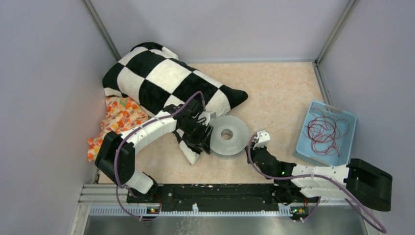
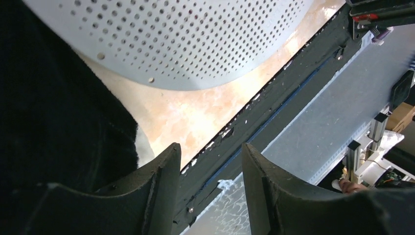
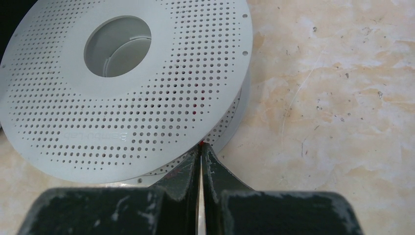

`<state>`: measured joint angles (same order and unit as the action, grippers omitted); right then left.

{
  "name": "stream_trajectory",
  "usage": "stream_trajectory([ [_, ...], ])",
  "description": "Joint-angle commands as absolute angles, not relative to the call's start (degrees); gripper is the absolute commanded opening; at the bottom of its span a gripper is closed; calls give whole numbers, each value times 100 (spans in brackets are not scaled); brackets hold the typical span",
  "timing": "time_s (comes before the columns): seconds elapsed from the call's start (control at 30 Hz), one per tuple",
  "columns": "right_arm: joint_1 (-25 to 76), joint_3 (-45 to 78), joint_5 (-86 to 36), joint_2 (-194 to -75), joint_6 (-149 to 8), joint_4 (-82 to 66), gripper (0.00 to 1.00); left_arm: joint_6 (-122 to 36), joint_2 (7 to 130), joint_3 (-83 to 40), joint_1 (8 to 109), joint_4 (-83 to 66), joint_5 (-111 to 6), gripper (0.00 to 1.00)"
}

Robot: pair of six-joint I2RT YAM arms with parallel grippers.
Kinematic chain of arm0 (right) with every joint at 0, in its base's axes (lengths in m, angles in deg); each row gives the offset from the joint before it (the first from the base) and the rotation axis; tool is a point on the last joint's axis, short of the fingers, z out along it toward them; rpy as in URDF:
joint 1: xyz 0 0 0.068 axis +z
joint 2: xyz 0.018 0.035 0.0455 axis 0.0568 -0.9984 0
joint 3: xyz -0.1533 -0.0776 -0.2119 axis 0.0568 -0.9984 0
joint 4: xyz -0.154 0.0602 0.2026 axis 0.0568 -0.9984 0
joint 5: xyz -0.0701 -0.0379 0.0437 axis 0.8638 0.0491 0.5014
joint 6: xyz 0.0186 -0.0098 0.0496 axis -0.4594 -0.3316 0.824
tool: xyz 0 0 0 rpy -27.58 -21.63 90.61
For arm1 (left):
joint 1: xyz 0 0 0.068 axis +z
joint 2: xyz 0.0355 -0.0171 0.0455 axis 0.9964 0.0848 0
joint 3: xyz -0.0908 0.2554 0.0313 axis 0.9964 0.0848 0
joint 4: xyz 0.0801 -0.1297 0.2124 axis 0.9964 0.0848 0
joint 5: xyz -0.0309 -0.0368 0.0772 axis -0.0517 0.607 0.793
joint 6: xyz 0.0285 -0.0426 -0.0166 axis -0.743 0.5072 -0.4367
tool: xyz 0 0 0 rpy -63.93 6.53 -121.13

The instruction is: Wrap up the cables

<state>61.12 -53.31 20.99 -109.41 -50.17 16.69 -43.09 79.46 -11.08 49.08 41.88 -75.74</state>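
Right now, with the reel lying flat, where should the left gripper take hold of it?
Probably the upper disc's rim at its left edge, coming in level from the left. The reel lies flat, two thin perforated discs with a gap between, so one finger can pass over the rim and one into the gap. The left gripper stands open beside that edge.

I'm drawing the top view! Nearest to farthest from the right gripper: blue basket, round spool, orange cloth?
1. Spool, just left of the right gripper.
2. Blue basket, right side.
3. Orange cloth, far left.
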Motion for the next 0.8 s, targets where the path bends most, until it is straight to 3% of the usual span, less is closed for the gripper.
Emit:
stream_trajectory([
  [0.0, 6174, -5124, 2194, -10798, -4981, 1825, 0, -4100, 7958, -950, 4838, 3636, -7376, 55],
  [0.27, 6176, -5136, 2185, -10724, -4957, 1707, 0, -3972, 7725, -218, 4827, 2193, -7571, 57],
  [0.77, 6174, -4825, 2243, -11188, -4732, 1617, 0, -4078, 8493, -703, 4522, 1916, -8340, 55],
])
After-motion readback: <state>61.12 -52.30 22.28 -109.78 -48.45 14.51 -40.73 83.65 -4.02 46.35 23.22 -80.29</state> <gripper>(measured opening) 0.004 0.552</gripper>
